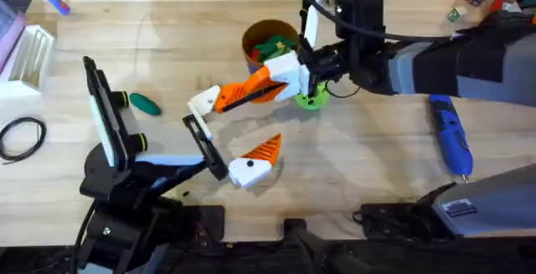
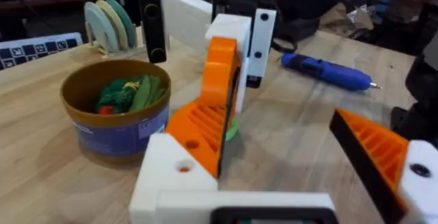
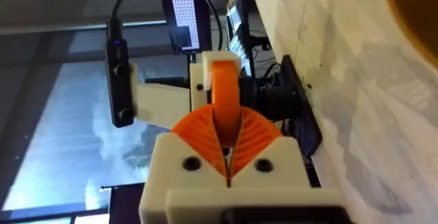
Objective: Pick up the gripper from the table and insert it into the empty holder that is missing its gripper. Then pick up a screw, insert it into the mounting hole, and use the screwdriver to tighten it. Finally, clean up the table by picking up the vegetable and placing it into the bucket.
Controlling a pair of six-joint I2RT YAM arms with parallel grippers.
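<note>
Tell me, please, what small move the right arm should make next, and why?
Probably steady the gripper against the holder and line its white block up with the plate. The right gripper is shut on its orange finger, and the block is already up against the holder.

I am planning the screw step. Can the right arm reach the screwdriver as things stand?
Probably yes, but not freely. The screwdriver lies alone on bare table on that arm's side. However, the right gripper is shut on the gripper.
</note>
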